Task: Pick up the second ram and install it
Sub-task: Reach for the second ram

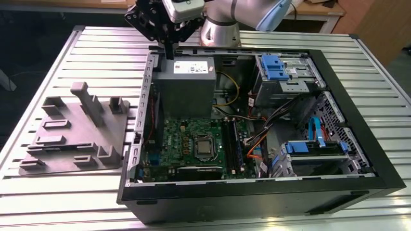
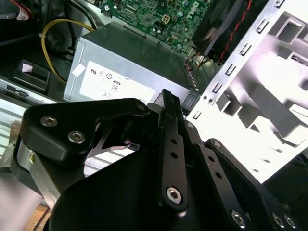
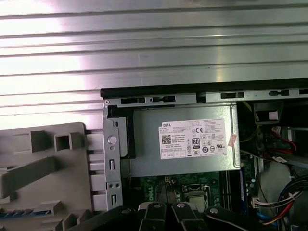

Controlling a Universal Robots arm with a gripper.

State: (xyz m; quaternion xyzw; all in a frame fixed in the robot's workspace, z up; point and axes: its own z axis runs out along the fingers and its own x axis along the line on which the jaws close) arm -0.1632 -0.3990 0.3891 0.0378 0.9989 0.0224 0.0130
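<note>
Pickup looks not yet made: the pincer hangs closed and empty over the power supply, while the second ram, a bluish strip, seems to lie in the grey fixture on the counter.

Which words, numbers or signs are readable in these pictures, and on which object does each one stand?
White label on the grey power supply: DELL, a CE mark and an 80 PLUS badge; the fine print is too small to read with certainty.
Green motherboard: tiny white markings, too small to read.
Grey fixture plate: no text visible.
</note>
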